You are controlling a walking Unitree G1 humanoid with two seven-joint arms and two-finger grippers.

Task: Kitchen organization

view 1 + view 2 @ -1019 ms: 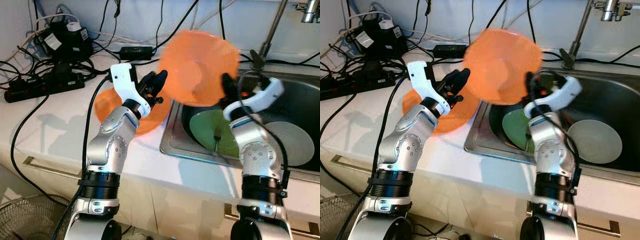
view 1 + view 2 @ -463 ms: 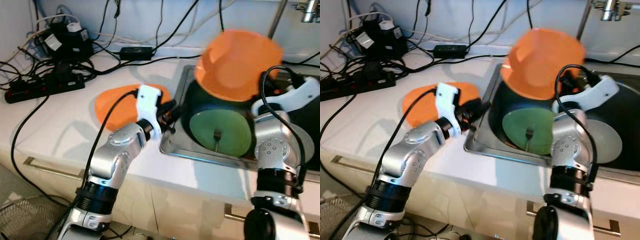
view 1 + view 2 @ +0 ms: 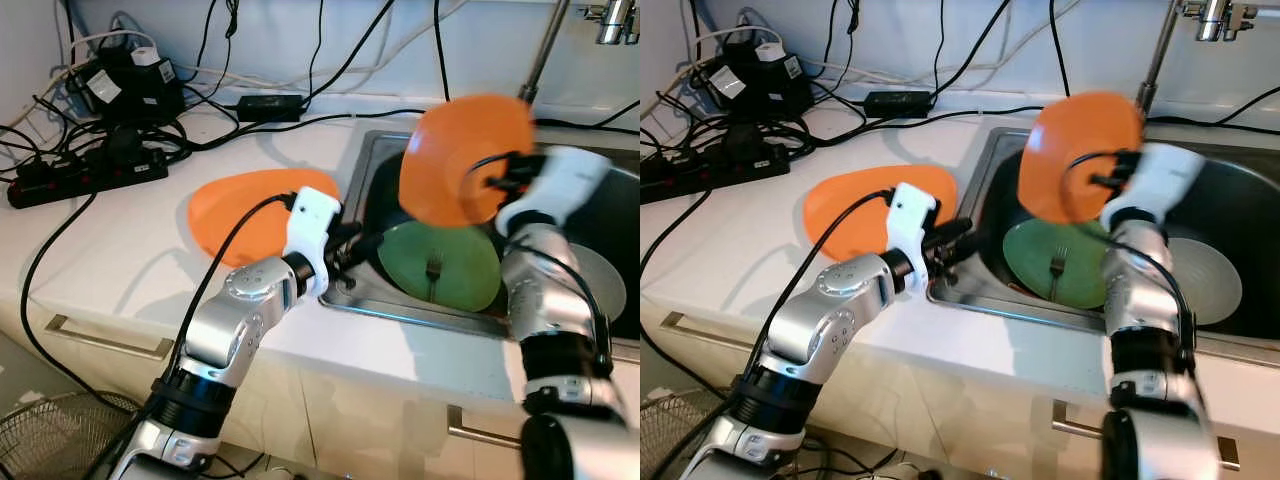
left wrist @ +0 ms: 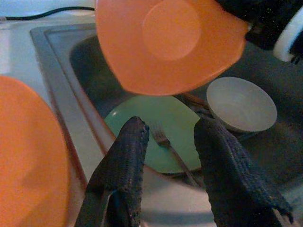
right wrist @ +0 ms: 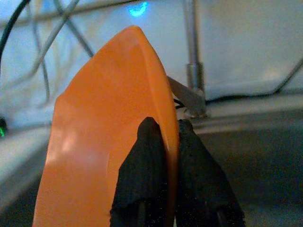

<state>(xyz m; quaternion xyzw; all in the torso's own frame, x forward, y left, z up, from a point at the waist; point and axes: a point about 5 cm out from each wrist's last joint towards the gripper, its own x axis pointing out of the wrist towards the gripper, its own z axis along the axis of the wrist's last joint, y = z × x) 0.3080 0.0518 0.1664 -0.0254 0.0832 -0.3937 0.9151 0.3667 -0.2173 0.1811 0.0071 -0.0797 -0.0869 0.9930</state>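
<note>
An orange bowl (image 3: 465, 160) hangs tilted over the sink, above a green plate (image 3: 440, 265) with a fork (image 3: 435, 268) lying on it. My right gripper (image 5: 165, 124) is shut on the bowl's rim, one finger on each side of the wall. A flat orange plate (image 3: 255, 212) lies on the white counter left of the sink. My left gripper (image 4: 173, 125) is open and holds nothing; it hovers at the sink's near left rim and points toward the green plate. A grey bowl (image 4: 241, 104) sits in the sink beyond the green plate.
The steel sink (image 3: 365, 165) has a faucet pipe (image 3: 538, 55) at its back. Power strips and tangled black cables (image 3: 90, 160) crowd the counter's back left, with an adapter (image 3: 270, 102) near the wall. A wire basket (image 3: 40, 440) stands on the floor at lower left.
My right gripper has carried the orange bowl from over the sink's left edge rightward and lower, over the basin. My left arm has dropped from near the bowl to the sink's rim.
</note>
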